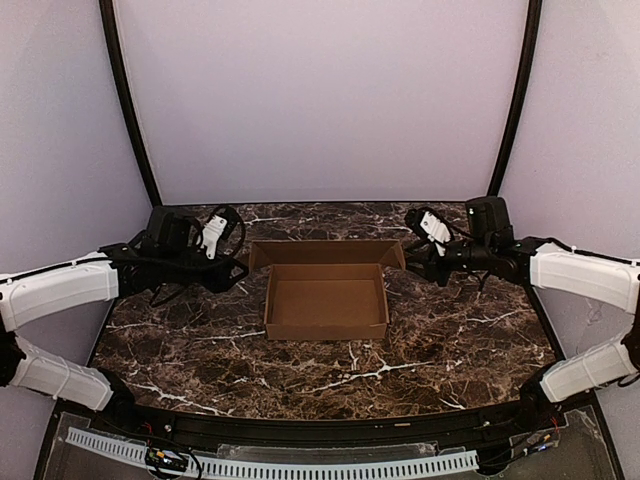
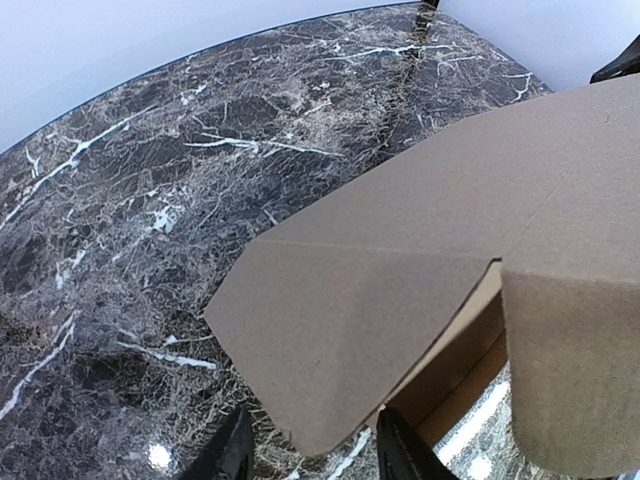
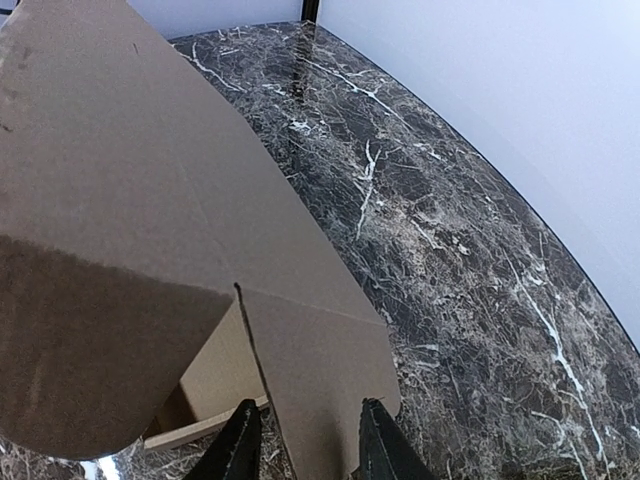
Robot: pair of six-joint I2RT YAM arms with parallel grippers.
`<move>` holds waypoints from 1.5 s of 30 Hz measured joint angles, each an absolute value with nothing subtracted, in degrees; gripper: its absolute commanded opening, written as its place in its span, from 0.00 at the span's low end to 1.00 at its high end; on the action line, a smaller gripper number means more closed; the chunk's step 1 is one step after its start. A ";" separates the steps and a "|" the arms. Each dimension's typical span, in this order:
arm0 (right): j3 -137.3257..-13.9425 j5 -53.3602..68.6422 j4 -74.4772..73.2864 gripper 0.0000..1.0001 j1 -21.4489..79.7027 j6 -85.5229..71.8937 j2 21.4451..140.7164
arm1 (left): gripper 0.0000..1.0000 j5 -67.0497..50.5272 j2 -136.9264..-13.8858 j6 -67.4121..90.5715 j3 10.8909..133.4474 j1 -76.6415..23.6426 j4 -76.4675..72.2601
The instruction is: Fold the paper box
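Observation:
The paper box point(image 1: 325, 300), plain brown cardboard, sits mid-table as an open shallow tray, with its lid panel point(image 1: 325, 252) standing along the far side. My left gripper point(image 1: 238, 268) is at the lid's left end flap point(image 2: 330, 330). It is open, and the flap's tip lies between its fingers point(image 2: 232, 455). My right gripper point(image 1: 412, 262) is at the lid's right end flap point(image 3: 315, 380). It is also open, with the flap between its fingers point(image 3: 240, 450). Neither pair of jaws is closed on the cardboard. The tray's inside shows in both wrist views.
The dark marble table point(image 1: 200, 340) is enclosed by pale walls and two black posts point(image 1: 130, 110). A white perforated strip point(image 1: 270, 465) runs along the near edge by the arm bases.

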State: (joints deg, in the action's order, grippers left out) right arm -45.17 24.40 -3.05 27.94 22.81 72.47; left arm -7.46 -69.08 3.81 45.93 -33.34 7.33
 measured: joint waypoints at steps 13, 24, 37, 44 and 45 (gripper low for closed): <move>-47.09 24.64 -2.66 0.11 28.16 18.79 73.87 | 0.22 -8.80 -72.36 6.11 48.23 -33.41 6.52; -48.10 24.10 -2.44 0.05 29.43 16.97 73.95 | 0.29 -8.14 -72.36 7.53 49.41 -33.65 6.59; -49.60 23.22 -3.31 0.00 29.78 16.97 74.04 | 0.52 3.07 -70.24 2.83 56.97 -33.65 20.71; -50.09 23.18 -4.80 0.00 30.09 17.28 73.80 | 0.63 3.16 -68.55 1.61 57.49 -33.65 24.58; -50.15 23.20 -5.17 0.00 30.09 17.43 73.67 | 0.64 2.81 -68.25 1.19 57.91 -33.65 25.41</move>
